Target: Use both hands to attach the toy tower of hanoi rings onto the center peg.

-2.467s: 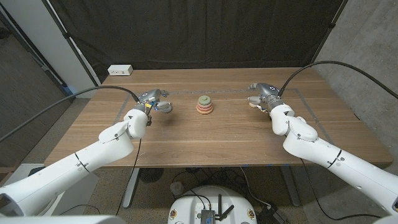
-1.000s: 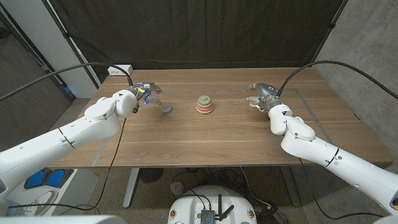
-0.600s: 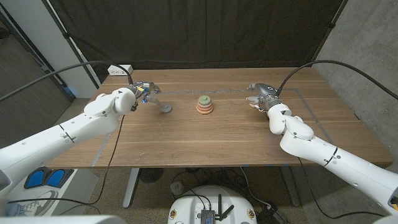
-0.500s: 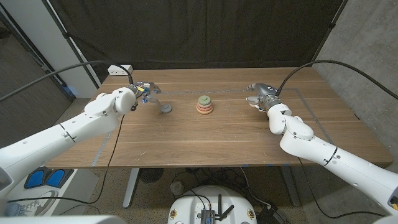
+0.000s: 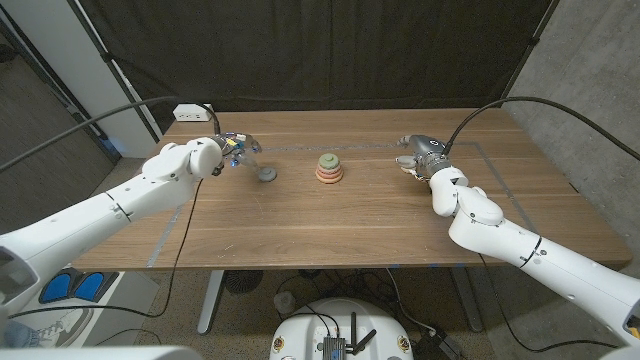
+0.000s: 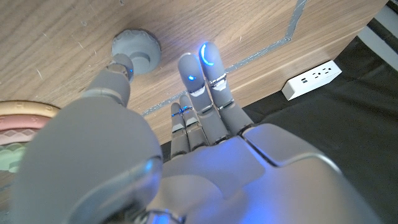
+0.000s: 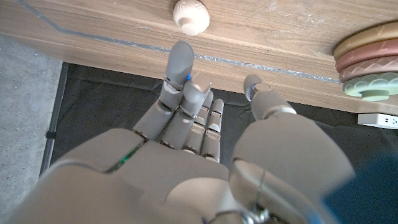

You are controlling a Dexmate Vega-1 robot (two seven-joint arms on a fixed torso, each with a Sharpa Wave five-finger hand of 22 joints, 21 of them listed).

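- Black curtains back a wooden table [image 5: 330, 225]; from the head view, the ring stack [image 5: 329, 169] stands between the hands. A grey ring [image 5: 267, 175] lies just beside the left hand [image 5: 232, 148], a cream piece [image 5: 407, 160] beside the right hand [image 5: 420, 153].
- Left wrist view: the hand's fingers [image 6: 205, 93] are spread, holding nothing, thumb near the grey ring [image 6: 137, 52]. Pinch its rim squarely.
- Right wrist view: the right hand [image 7: 199, 124] is released, the cream piece [image 7: 191, 15] beyond its fingertips. Close in slowly.
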